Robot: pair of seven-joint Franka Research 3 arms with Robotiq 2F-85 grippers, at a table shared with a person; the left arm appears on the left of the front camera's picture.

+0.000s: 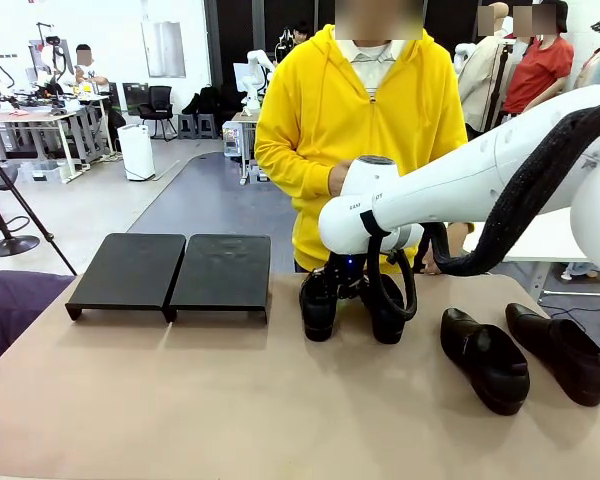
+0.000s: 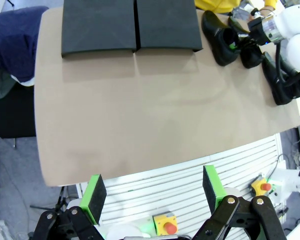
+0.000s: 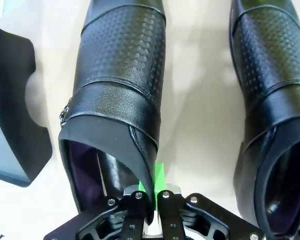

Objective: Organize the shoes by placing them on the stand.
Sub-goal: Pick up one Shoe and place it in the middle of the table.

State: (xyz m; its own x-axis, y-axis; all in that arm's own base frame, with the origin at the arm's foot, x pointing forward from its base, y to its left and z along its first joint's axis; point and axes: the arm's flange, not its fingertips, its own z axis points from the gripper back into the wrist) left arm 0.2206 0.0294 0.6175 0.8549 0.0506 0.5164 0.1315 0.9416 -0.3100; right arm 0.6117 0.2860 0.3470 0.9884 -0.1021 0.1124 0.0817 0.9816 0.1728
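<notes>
Right gripper (image 3: 154,194): your claw is clenching the opening rim of the gripped shoe (image 3: 120,85), with the leather pinched between the pads.
Gripped shoe: it is standing on the table (image 1: 230,400) near the right end of the stand (image 1: 170,268), beside the second shoe (image 3: 270,75).
Third shoe (image 1: 485,360), fourth shoe (image 1: 560,350): they are lying side by side, farther to your right.
Left gripper (image 2: 154,190): your jaws are hanging released, off the table's near edge.

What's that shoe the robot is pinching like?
The shoe is glossy black leather: a dotted panel over the top, a grained band behind it with a small metal buckle at one side, purplish lining. It sits flat on the tan table beside a matching shoe; the jaws of the right arm pinch the rim of its opening.
</notes>
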